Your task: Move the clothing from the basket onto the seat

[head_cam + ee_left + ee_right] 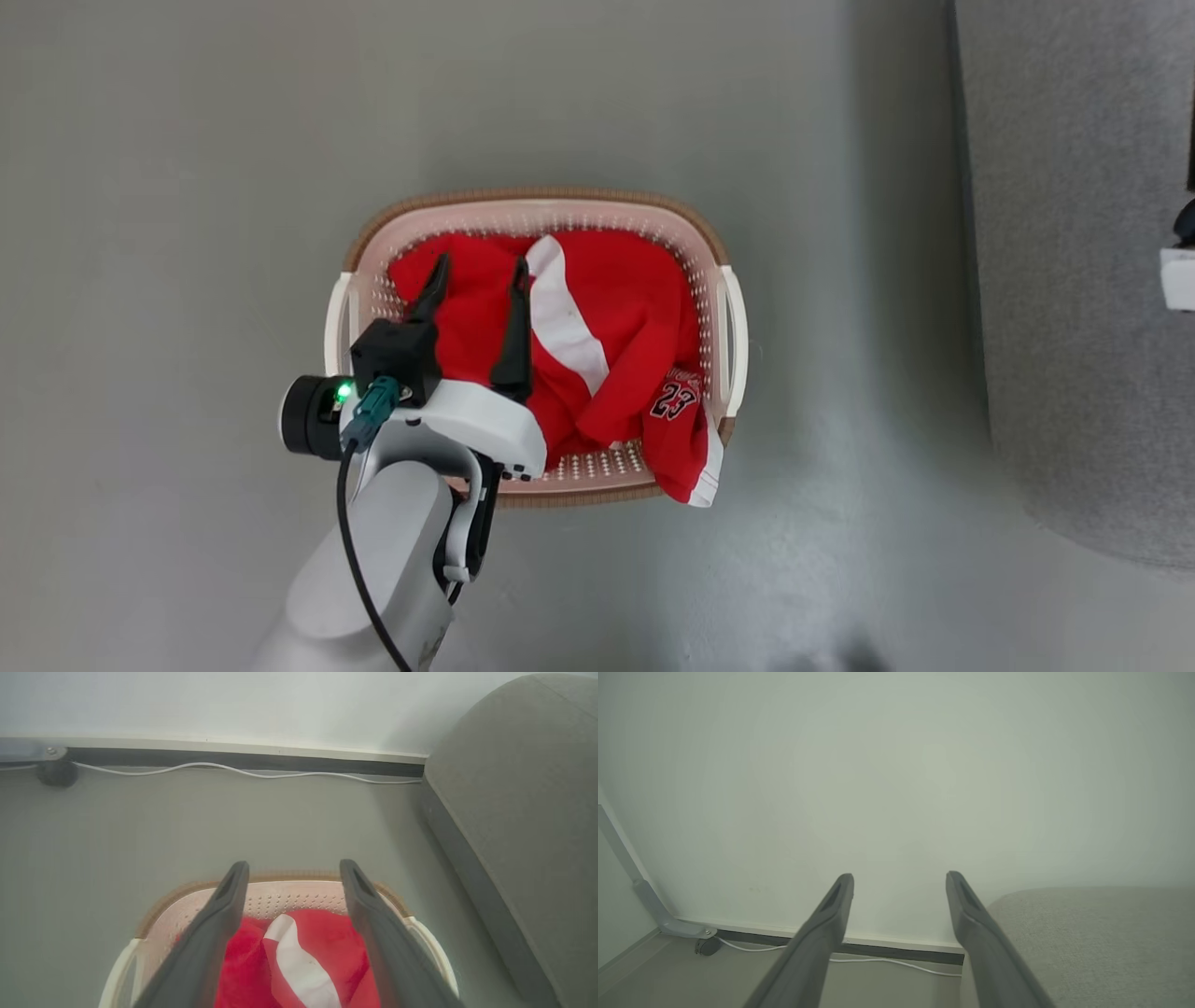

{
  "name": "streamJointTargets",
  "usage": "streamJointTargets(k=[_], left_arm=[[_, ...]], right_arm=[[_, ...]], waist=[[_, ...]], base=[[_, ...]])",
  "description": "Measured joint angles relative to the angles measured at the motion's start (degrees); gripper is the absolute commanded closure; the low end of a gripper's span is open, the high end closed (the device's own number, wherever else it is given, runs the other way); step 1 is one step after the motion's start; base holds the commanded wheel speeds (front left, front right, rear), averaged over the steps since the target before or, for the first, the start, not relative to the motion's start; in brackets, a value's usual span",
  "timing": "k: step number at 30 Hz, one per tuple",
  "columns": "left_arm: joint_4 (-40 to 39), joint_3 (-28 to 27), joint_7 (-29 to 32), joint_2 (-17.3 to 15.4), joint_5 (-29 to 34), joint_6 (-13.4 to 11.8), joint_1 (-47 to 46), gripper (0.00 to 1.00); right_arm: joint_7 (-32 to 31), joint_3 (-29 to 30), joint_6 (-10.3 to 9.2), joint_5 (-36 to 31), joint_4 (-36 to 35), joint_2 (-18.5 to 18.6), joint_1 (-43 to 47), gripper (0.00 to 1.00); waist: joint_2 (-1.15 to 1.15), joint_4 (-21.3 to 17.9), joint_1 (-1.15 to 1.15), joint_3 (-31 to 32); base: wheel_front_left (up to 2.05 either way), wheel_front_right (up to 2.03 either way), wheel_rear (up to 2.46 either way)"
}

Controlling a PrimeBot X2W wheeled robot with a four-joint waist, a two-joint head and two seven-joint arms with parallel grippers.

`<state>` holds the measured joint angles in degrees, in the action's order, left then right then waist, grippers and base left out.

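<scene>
Closest to us, our left gripper hangs over the basket, its 2 fingers spread wide and holding nothing, tips just above the red clothing. The clothing sits heaped inside the basket, a white stripe across the top, and the piece numbered 23 spills over the near right rim. The basket stands on the grey floor. Further right is the grey sofa, well apart from the basket. Our right gripper is wide open and empty, pointing at the wall.
</scene>
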<state>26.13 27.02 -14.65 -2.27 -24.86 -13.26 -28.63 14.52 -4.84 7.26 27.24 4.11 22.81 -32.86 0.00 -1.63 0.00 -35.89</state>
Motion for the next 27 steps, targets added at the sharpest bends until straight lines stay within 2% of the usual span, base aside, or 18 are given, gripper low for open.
streamJointTargets(k=[9, 27], left_arm=[[8.93, 6.45, 0.00, -0.03, -6.98, 0.11, -7.12, 0.00], [29.38, 19.15, 0.00, -0.01, -23.21, 0.67, -22.37, 0.00]], right_arm=[[0.14, -0.42, 0.00, 1.51, -3.36, 1.69, -2.36, 0.00], [0.14, -3.94, 0.00, 2.60, -8.55, 2.25, -8.24, 0.00]], waist=[[0.00, -0.61, 0.00, -8.10], [0.00, -4.48, 0.00, -17.42]], base=[[0.00, 0.00, 0.00], [0.00, 0.00, 0.00]])
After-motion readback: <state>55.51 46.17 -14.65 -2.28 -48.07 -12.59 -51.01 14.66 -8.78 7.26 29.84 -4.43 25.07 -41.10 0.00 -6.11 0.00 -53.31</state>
